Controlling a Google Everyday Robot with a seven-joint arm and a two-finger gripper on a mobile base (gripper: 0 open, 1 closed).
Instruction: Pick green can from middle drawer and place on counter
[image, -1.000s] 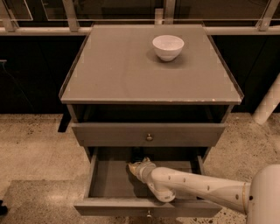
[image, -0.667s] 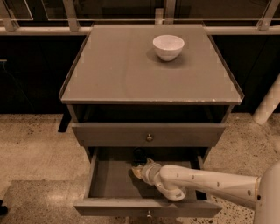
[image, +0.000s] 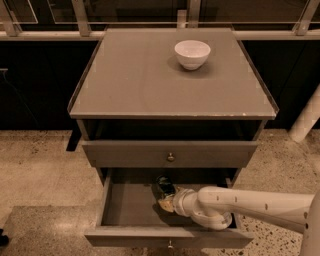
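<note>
The middle drawer (image: 127, 202) is pulled open low at the front of the cabinet. The green can (image: 163, 185) stands tilted inside it, near the middle and toward the back. My gripper (image: 166, 201) reaches in from the right on a white arm and is right against the can's near side. The wrist hides the can's lower part. The counter (image: 145, 80) is the flat grey-brown top above.
A white bowl (image: 192, 53) sits at the back right of the counter. A shut drawer front with a round knob (image: 171, 157) lies just above the open drawer. A white post (image: 306, 120) stands at the right. The floor is speckled stone.
The arm has shifted a little to the right inside the drawer. The dark can now shows at the gripper's tip more clearly than before.
</note>
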